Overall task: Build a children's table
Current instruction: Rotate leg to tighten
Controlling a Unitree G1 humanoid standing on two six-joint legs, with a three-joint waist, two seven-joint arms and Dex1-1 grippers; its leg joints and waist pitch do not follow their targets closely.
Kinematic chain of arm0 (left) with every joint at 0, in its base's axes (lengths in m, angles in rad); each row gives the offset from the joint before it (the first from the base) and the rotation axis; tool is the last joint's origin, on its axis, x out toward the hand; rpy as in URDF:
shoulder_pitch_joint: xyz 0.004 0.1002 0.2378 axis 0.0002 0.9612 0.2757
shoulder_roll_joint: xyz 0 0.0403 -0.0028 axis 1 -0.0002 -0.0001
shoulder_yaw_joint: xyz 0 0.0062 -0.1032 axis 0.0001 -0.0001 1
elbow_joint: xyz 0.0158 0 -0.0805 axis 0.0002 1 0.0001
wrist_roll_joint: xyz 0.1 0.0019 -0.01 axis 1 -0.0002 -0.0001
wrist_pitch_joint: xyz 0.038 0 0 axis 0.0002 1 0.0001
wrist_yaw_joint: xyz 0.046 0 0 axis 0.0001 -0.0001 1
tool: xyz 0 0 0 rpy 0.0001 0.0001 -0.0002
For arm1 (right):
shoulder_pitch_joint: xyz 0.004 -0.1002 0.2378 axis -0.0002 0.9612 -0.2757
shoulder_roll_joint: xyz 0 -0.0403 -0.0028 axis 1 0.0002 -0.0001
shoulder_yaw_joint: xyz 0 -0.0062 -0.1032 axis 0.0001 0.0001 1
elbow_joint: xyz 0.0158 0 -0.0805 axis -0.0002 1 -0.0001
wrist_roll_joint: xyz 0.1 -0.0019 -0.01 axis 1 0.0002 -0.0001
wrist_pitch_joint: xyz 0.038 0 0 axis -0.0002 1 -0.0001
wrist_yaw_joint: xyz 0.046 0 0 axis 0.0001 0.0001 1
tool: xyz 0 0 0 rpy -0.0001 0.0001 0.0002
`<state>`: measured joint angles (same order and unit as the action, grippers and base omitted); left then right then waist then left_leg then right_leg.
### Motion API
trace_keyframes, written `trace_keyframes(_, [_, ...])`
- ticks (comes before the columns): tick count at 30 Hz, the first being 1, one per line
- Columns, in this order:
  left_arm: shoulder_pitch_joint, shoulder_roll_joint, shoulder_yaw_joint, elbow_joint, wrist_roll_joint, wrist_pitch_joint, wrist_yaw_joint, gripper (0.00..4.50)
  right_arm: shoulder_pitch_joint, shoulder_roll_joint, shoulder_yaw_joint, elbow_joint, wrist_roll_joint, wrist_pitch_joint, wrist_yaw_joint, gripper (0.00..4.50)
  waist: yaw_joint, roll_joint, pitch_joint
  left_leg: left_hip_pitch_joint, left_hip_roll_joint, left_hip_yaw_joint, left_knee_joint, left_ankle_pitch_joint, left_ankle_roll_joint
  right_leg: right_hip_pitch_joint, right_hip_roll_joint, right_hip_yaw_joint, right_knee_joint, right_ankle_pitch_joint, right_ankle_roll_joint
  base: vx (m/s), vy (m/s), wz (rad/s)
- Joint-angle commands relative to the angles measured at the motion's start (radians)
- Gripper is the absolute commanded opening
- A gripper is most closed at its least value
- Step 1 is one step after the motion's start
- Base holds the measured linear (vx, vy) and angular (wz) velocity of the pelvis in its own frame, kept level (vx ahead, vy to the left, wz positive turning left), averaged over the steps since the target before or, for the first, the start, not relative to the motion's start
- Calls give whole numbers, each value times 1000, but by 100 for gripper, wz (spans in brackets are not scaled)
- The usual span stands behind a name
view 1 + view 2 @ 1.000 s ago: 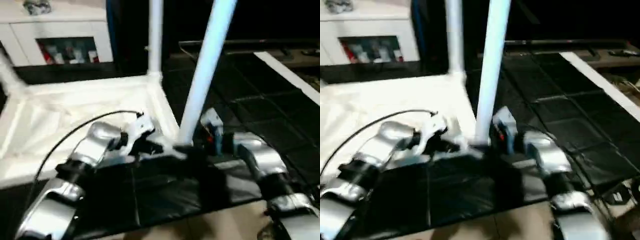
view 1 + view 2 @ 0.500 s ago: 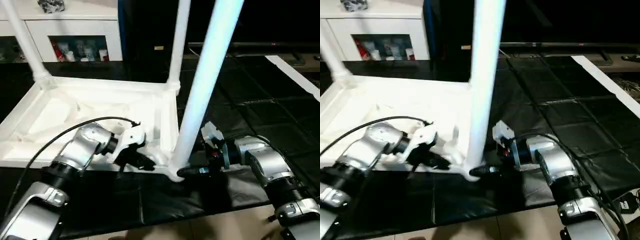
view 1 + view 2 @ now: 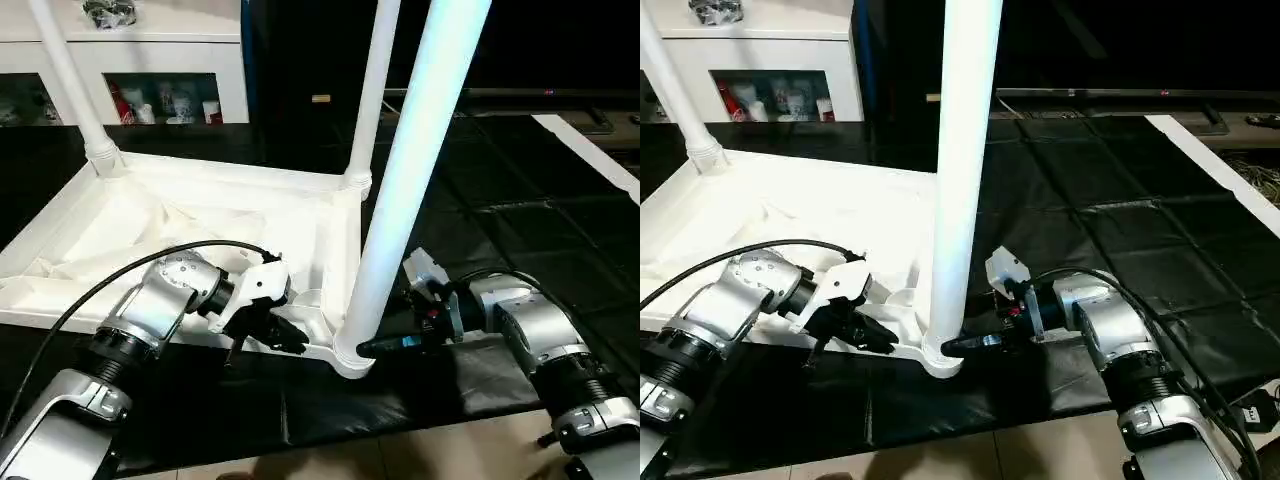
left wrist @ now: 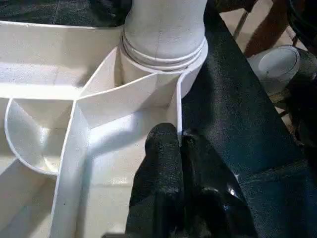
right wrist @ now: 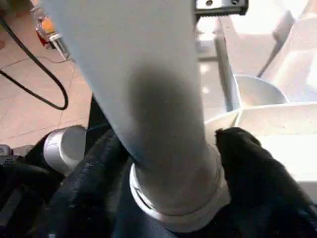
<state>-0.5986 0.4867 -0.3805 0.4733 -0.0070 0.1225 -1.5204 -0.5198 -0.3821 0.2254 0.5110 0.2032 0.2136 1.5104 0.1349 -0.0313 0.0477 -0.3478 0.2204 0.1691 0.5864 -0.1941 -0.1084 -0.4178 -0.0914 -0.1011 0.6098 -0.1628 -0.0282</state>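
The white plastic rectangular tabletop [image 3: 200, 230] lies upside down on the black mat [image 3: 500, 230], ribbed underside up; three white tubular legs stand in its corner sockets; the left gripper [image 4: 179, 144] is pinched tight on the tabletop's thin rim wall beside the nearest leg [image 3: 400, 190]; the right gripper's [image 5: 173, 148] black fingers [image 5: 247, 163] straddle that leg's flared base, one each side, touching it.

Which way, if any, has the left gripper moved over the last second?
Toward the robot. The left gripper stays clamped on the tabletop rim beside the near corner socket; both moved together.
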Motion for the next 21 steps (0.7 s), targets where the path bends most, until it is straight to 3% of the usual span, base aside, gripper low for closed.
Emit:
trace_keyframes(1, [4, -8, -39, -26, 3, -11, -37, 0, -2, 2, -3, -11, 15, -10, -9, 261, -5, 10, -65, -2, 13, 7, -67, -176, 32, 66, -50, 50, -69, -252, -186, 0, 0, 0])
trace_keyframes(5, [3, -11, -41, -25, 2, -9, -32, 0, 1, 11, 0, -12, 15, -17, -12, 220, -5, 12, -64, 0, 14, 7, -69, -190, 26, 65, -50, 50, -71, -267, -183, 0, 0, 0])
trace_keyframes(12, [10, -35, -23, -23, -7, 24, 16, 0, 22, 17, -12, -46, 44, 15, -9, 207, -5, 10, -66, 0, 14, 7, -68, -178, 29, 66, -48, 50, -69, -247, -185, 0, 0, 0])
trace_keyframes(15, [-3, -94, 9, 12, 8, 66, 149, 0, 52, 46, -40, -87, 61, 43, -79, 205, 0, 11, -63, 6, 13, 10, -67, -199, 28, 61, -48, 51, -75, -278, -182, 0, 0, 0])
trace_keyframes(18, [-27, -203, 49, 56, 18, 141, 340, 0, 59, 130, -77, -89, 36, 99, -300, 204, -4, 9, -60, 4, 10, 8, -69, -212, 15, 61, -48, 50, -82, -340, -154, 0, 0, 0])
trace_keyframes(20, [-36, -246, 64, 63, 13, 183, 395, 0, 54, 168, -89, -70, 21, 110, -392, 204, -12, 4, -55, 4, 1, 4, -70, -245, 0, 62, -51, 42, -101, -491, -91, 0, 0, 0])
trace_keyframes(21, [-38, -253, 67, 65, 11, 189, 403, 0, 53, 174, -90, -67, 19, 111, -404, 204, -16, 5, -54, 5, -1, 2, -71, -251, -3, 61, -54, 40, -104, -524, -76, 0, 0, 0])
